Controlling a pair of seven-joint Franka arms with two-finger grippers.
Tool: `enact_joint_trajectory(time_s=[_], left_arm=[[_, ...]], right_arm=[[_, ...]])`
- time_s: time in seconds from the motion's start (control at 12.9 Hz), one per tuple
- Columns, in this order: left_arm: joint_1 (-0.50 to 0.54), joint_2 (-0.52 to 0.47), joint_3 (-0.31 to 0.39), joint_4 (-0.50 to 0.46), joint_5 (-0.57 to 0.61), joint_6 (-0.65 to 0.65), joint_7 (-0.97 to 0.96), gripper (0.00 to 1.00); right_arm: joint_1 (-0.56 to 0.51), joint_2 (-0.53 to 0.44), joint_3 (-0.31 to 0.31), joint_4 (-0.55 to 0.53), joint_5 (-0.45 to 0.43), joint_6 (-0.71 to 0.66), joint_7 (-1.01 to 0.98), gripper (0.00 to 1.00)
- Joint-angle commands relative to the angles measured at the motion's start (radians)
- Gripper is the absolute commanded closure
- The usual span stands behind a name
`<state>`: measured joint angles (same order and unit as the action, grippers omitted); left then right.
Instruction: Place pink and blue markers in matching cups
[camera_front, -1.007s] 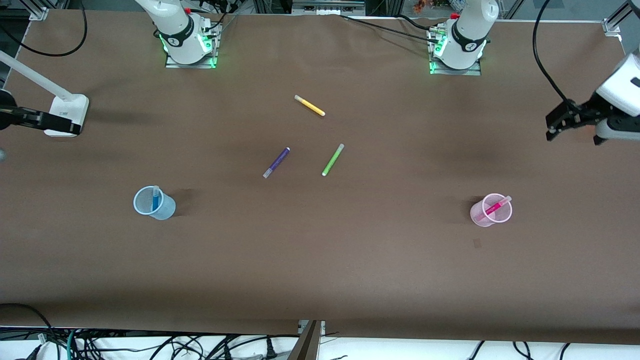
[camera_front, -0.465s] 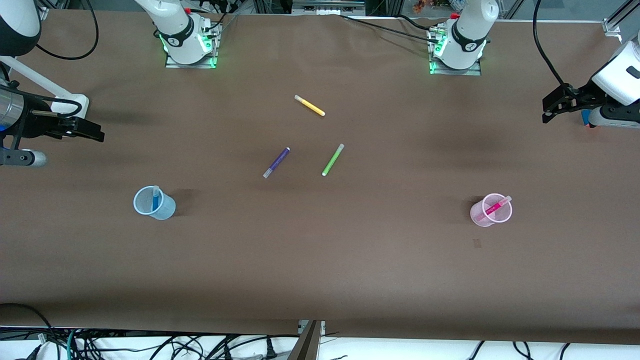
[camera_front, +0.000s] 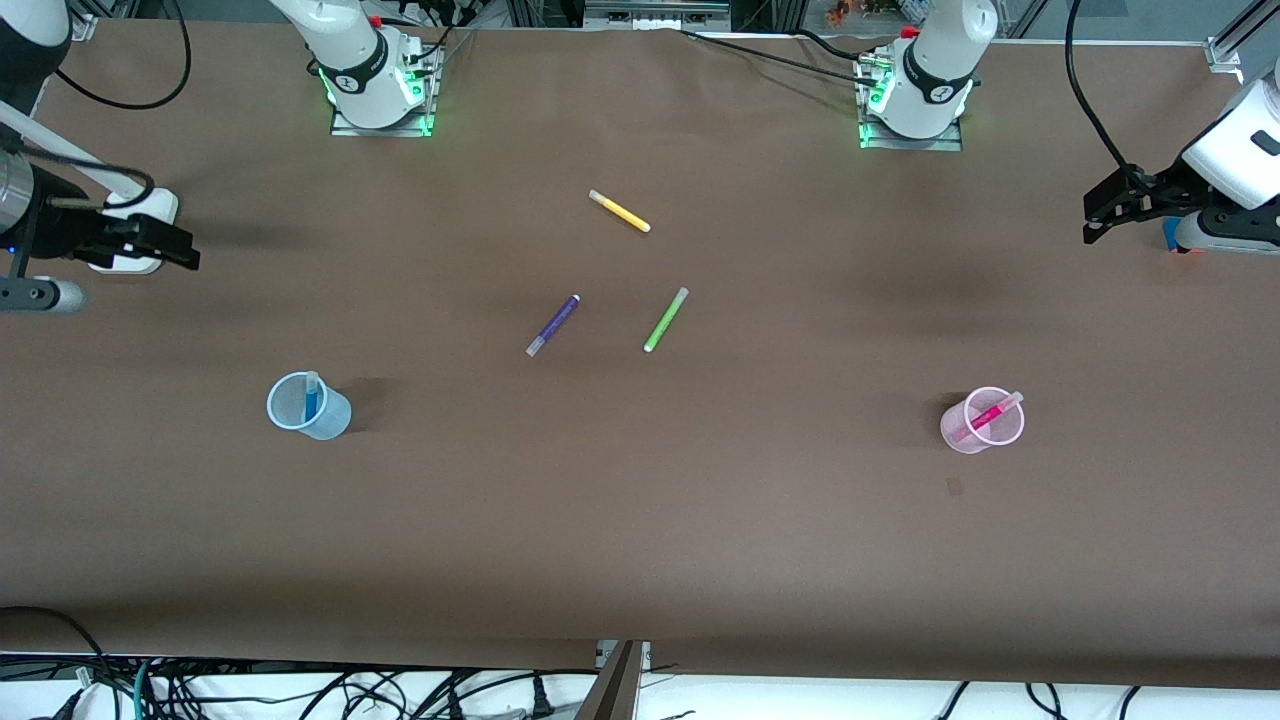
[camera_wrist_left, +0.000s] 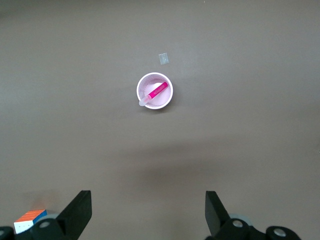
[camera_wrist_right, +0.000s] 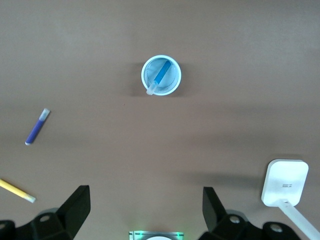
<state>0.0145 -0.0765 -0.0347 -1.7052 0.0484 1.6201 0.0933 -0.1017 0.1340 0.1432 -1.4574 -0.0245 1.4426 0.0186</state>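
Note:
The pink marker (camera_front: 986, 416) stands tilted in the pale pink cup (camera_front: 966, 436) toward the left arm's end of the table; both show in the left wrist view, marker (camera_wrist_left: 157, 92) in cup (camera_wrist_left: 166, 101). The blue marker (camera_front: 311, 397) stands in the pale blue cup (camera_front: 331, 420) toward the right arm's end; both show in the right wrist view, marker (camera_wrist_right: 161, 75) in cup (camera_wrist_right: 172, 86). My left gripper (camera_front: 1100, 212) is open and empty, high at the left arm's end. My right gripper (camera_front: 178, 248) is open and empty, high at the right arm's end.
A purple pen (camera_front: 553, 325), a lime-green pen (camera_front: 665, 319) and a yellow pen (camera_front: 620, 211) lie mid-table. A white lamp base (camera_front: 135, 218) stands under the right gripper. A coloured cube (camera_wrist_left: 30, 220) shows in the left wrist view. A small mark (camera_front: 954, 486) lies near the pink cup.
The right arm has swung into view at its end of the table and lifted a little. The left gripper has moved slightly toward the bases. Cups and markers have not moved.

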Motion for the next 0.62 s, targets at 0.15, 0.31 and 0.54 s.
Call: enact_joint_trajectory(time_s=[0.15,0.31,0.54], left_arm=[[-0.005,0.009,0.003,0.029,-0.028,-0.026,0.002,0.0],[-0.004,0.011,0.001,0.029,-0.03,-0.029,0.005,0.0],[-0.004,0.014,0.001,0.029,-0.03,-0.032,0.003,0.0]], right_arm=[[0.12,-0.141,-0.137,-0.167,-0.006,0.057,-0.025,0.01],[0.122,-0.181,-0.139,-0.218,-0.006,0.12,-0.025,0.01],[0.123,-0.182,-0.139,-0.219,-0.009,0.12,-0.029,0.01]])
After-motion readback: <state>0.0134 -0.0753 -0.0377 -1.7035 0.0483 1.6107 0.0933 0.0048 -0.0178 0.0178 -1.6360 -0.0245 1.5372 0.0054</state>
